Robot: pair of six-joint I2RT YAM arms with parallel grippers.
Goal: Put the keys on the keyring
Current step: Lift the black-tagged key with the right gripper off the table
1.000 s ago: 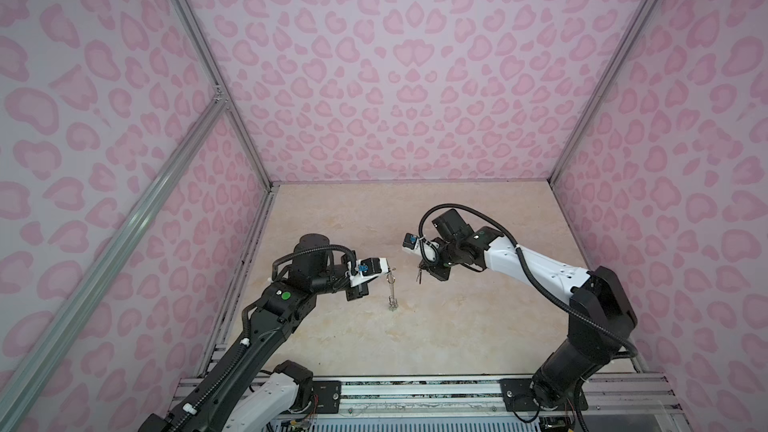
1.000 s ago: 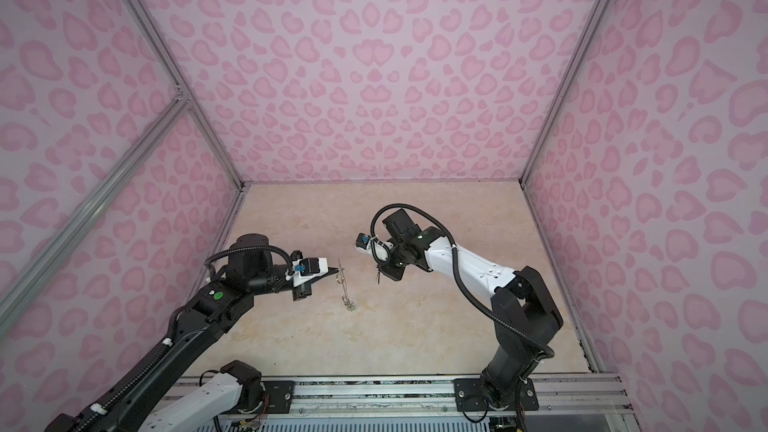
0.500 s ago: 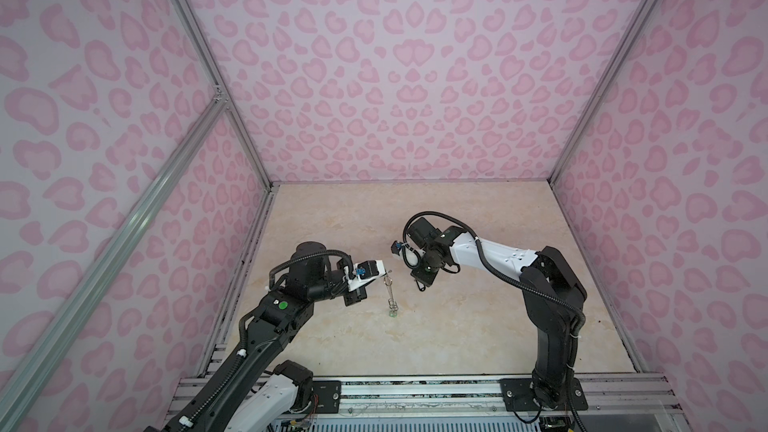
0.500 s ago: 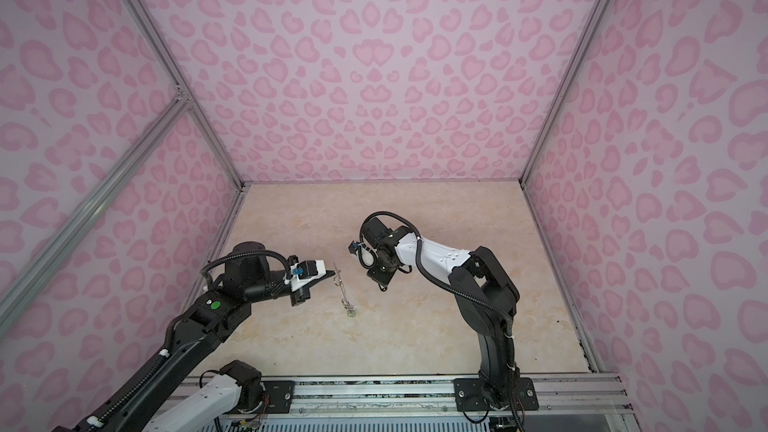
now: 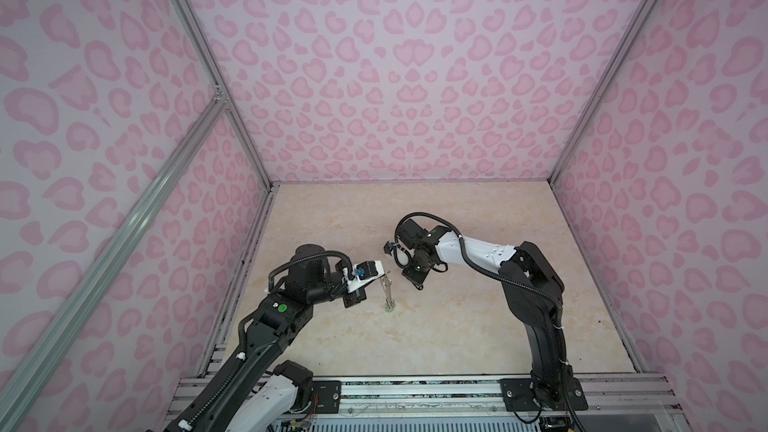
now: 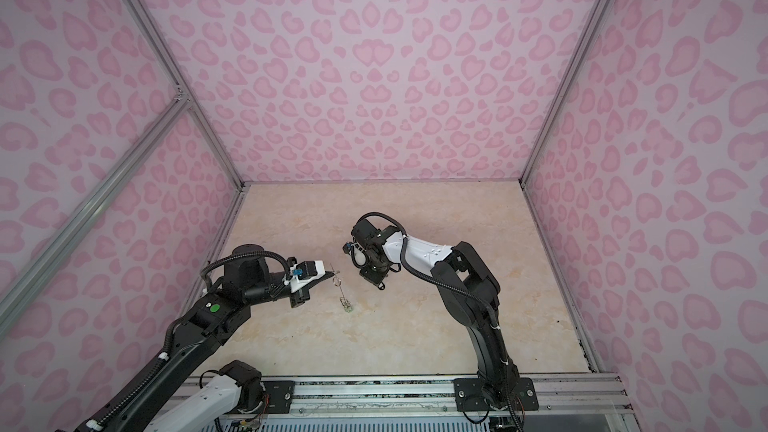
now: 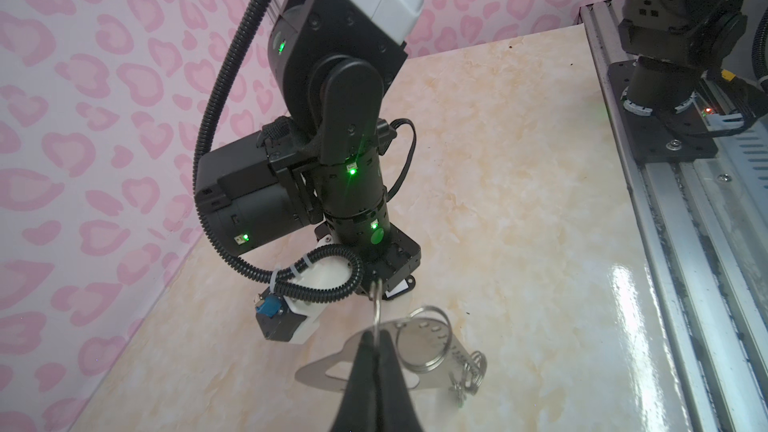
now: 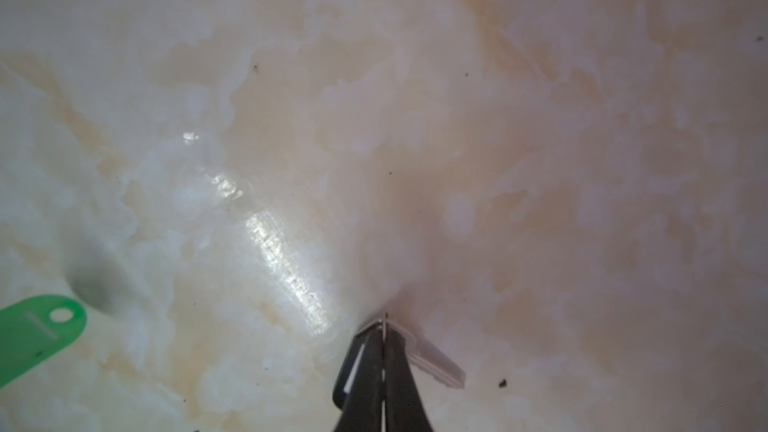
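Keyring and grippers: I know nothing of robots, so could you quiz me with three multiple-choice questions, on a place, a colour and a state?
1. Where is the keyring? A in a drawer; B pinched by the left gripper; C on a shelf.
2. What colour is the tag at the right wrist view's edge? A red; B yellow; C green.
3. The right gripper is: A shut on a key; B open and empty; C out of sight.
Answers: B, shut jaws pinch its ring; C, it is bright green; A, a metal blade sticks out between shut jaws.

Wide bare tabletop (image 5: 415, 209) all round; sole obstacle, keyring (image 7: 430, 382) in left pincer (image 7: 376, 338).
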